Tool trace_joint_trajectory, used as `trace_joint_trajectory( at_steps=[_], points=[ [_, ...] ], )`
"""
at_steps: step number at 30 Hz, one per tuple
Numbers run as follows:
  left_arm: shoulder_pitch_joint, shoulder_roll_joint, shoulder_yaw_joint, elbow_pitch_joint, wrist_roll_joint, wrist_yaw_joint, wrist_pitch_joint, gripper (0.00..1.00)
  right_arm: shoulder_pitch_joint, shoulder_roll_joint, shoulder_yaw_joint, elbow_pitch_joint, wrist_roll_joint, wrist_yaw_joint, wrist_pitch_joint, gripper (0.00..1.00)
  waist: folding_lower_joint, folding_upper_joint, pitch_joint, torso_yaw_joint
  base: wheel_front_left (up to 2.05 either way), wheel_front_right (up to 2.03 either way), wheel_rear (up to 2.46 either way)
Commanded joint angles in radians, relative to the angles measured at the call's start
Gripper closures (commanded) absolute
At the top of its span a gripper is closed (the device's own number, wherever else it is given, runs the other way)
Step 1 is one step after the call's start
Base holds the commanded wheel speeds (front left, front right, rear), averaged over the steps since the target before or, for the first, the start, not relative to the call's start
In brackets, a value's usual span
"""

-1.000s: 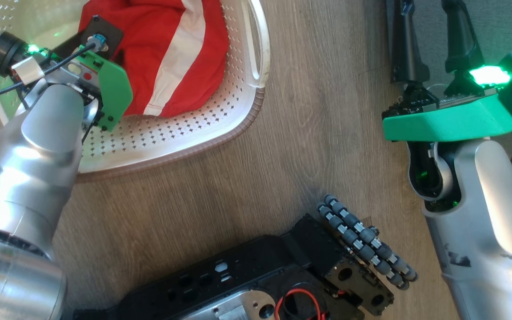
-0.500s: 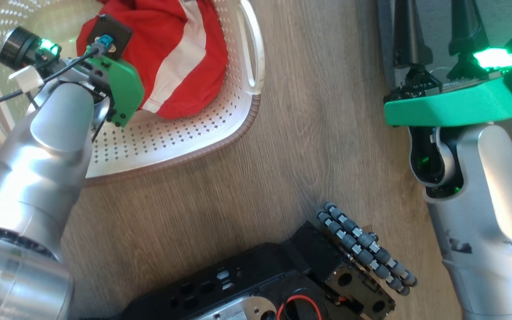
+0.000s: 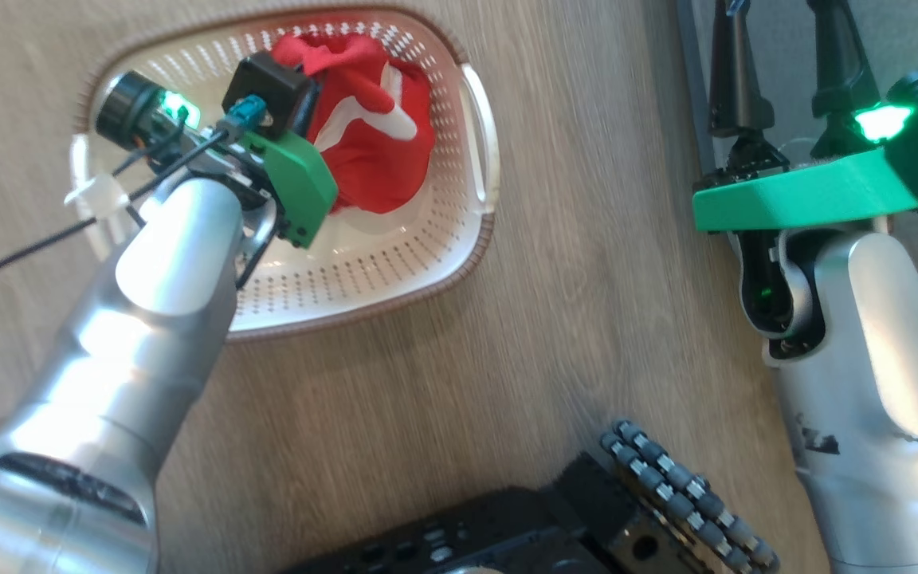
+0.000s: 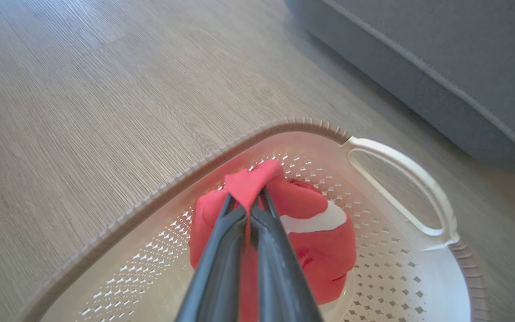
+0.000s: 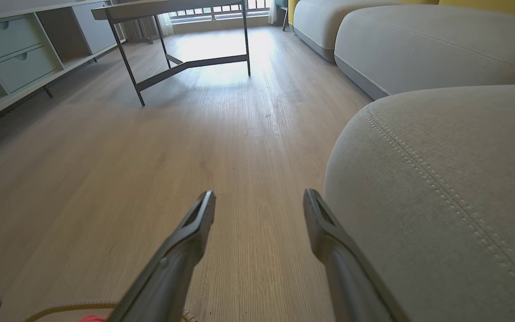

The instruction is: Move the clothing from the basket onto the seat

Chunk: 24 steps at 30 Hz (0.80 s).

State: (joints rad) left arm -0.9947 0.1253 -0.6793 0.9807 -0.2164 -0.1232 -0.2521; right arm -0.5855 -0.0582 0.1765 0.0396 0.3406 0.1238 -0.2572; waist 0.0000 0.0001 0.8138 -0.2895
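The wooden floor (image 3: 507,359) takes up most of the scene. On the right stands the seat (image 5: 441,179), a big grey cushion with a rounded corner and a stitched seam. Nothing lies on the part of it that shows.

To the left, well apart from the seat, the basket (image 3: 395,271) sits flat on the floor. The clothing (image 3: 371,159) is bunched against its far right wall, red with a white stripe across it. Whether a separate white piece lies under the heap cannot be told.

The left gripper (image 4: 247,199) reaches into the basket with its 2 fingers pressed together on 1 raised red fold, which pokes out past the tips. The rest of the garment rests on the perforated bottom. The right gripper (image 5: 259,197) hangs on the right, just beside the seat's corner, with its fingers spread and nothing between them.

The task looks to be at its start, with the grasp made and the carry ahead. The pinch takes only a thin peak of soft cloth, so the fold could slide out under the garment's own weight. The bundle may also unroll as it rises and trail on the floor, or catch the rim and drag the light basket along. A carry that stops short would drop it against the cushion's side.
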Motion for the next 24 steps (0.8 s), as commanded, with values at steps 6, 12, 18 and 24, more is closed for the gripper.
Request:
trace_joint_trajectory(
  at_steps=[6, 12, 18, 24],
  points=[
    [0.083, 0.004, 0.059, -0.126, -0.023, 0.008, -0.010, 1.00, 0.057, 0.008, 0.005, 0.003, -0.027, 0.007, -0.005, 0.00, 0.0000, -0.0001, -0.132, 0.058, 0.00, 0.00, 0.00],
    [0.146, -0.007, 0.099, -0.230, -0.030, 0.009, -0.010, 1.00, 0.089, 0.008, -0.001, 0.037, -0.049, 0.007, -0.005, 0.00, 0.0000, -0.0001, -0.227, 0.100, 0.00, 0.00, 0.00],
    [0.204, -0.037, 0.139, -0.340, -0.038, 0.006, -0.010, 1.00, 0.135, 0.008, -0.004, 0.089, -0.076, 0.007, -0.005, 0.00, 0.0000, -0.0001, -0.338, 0.162, 0.00, 0.00, 0.00],
    [0.232, -0.051, 0.170, -0.424, -0.032, 0.004, -0.010, 1.00, 0.165, 0.008, 0.000, 0.130, -0.080, 0.007, -0.005, 0.00, 0.0000, -0.0001, -0.423, 0.208, 0.00, 0.00, 0.00]
  ],
)
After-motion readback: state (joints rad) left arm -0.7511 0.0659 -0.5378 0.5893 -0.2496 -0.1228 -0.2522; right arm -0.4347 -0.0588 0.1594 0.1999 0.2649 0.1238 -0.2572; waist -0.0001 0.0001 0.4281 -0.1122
